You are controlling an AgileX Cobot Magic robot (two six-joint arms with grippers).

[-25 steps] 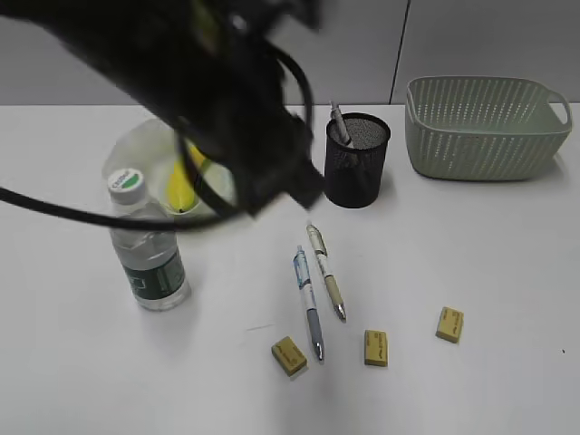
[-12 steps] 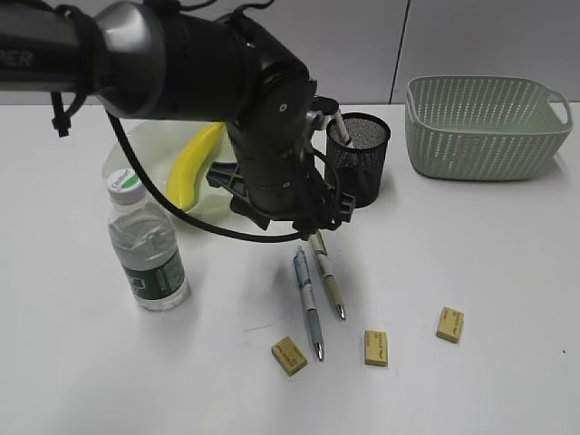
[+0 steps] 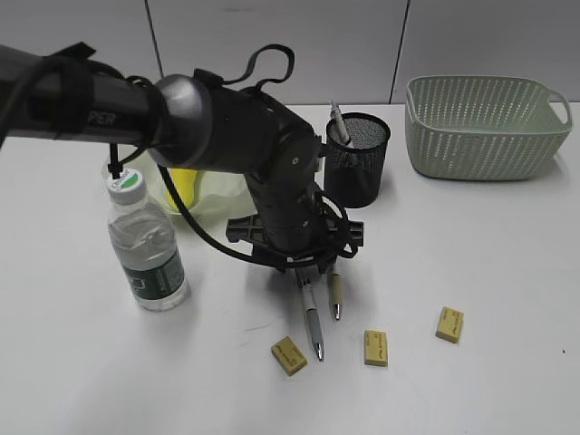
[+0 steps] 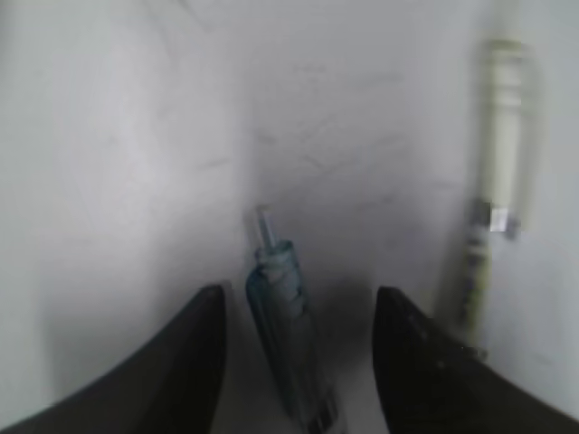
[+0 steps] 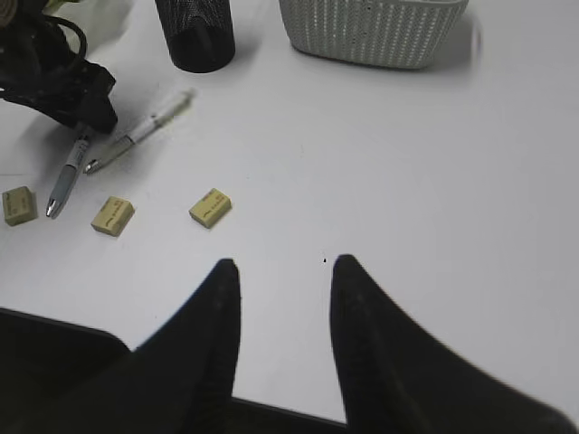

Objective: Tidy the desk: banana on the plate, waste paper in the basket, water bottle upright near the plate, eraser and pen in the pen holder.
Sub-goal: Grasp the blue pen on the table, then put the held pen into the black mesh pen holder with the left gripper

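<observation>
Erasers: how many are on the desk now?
3, all near the front edge: one eraser left of the pen tip, one right of it, one farthest right. The arm could hide more.

left gripper [image 4: 294, 348] lowered, jaws apart, right gripper [image 5: 282, 312] raised, open

blue pen [image 4: 288, 348] flat on desk [image 3: 471, 272], bottle [image 3: 145, 245] upright, banana [image 3: 181, 188] seemingly plated
</observation>
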